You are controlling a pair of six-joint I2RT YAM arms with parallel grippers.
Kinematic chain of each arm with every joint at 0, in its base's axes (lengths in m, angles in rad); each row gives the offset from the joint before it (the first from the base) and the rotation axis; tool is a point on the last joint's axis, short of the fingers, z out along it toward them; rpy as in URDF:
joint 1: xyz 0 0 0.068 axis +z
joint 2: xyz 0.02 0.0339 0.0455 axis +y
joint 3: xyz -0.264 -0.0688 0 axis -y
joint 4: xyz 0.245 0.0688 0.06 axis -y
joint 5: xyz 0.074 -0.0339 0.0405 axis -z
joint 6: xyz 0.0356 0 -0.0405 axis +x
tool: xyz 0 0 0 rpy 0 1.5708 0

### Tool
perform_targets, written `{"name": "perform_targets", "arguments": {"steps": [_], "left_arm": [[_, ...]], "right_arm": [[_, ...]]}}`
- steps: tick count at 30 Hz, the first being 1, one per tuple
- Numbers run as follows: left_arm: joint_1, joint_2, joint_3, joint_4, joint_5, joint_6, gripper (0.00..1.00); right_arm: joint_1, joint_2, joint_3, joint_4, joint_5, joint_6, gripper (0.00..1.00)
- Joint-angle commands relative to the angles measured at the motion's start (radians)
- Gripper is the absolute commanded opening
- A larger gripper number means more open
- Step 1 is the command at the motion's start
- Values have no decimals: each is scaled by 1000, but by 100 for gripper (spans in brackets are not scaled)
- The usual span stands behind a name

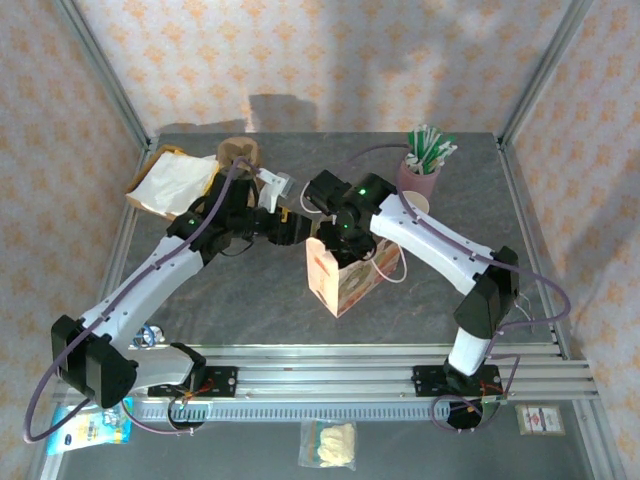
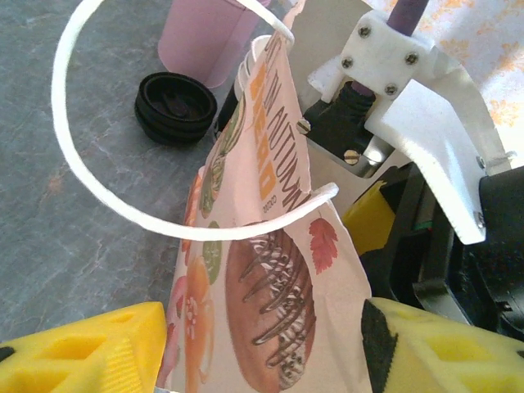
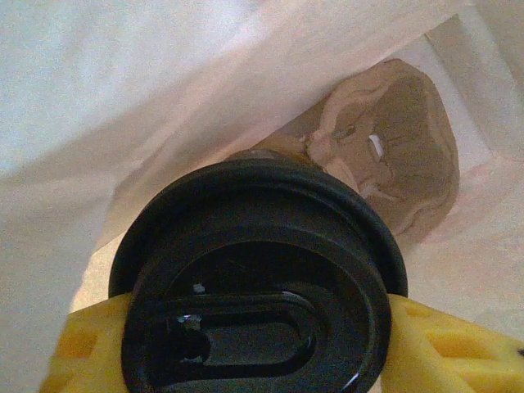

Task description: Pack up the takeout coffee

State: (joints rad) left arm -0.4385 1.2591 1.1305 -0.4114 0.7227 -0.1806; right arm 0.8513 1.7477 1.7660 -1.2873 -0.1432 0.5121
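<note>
One paper bag [image 1: 345, 278] upright on table [image 1: 250, 295]. Right gripper [image 3: 262, 352] clamped on takeout coffee [image 3: 258, 278], yellow fingers either side below black lid, cup down inside bag with white paper walls all round. Left gripper [image 2: 262, 348] at bag's printed upper edge, jaws apart, paper between them; contact not discernible. Loose black lid [image 2: 174, 106] on table beyond.

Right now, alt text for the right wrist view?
The takeout coffee, black lid toward the camera, is gripped between the yellow fingers of the right gripper inside a white paper bag. A brown pulp insert lies deeper in the bag beyond it.
</note>
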Motion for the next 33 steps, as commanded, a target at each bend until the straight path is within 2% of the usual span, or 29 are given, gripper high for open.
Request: {"name": "perform_targets", "arguments": {"steps": [1,7,12,19,29,33], "left_arm": [[-5,20,27,32,30,25,62],[-5,0,19,46,28,17,56],[-10,15,13,39,63,23,47],[-18,31,17,28,58,30,28],[-38,-8,-13,86,44,-34,1],[-39,-59,-47,126,22,-87,0]], "right_arm": [[-6,-27,-15,-24,11,-8,43],[-8,-27,-19,-23,12,-8,43],[-9,-37,-16,-24,14,-7,43],[-16,-58,-23,-24,16,4,43],[-18,-69,-37,-24,25,18,43],[-21,-76,-43,-23,33,28,44]]}}
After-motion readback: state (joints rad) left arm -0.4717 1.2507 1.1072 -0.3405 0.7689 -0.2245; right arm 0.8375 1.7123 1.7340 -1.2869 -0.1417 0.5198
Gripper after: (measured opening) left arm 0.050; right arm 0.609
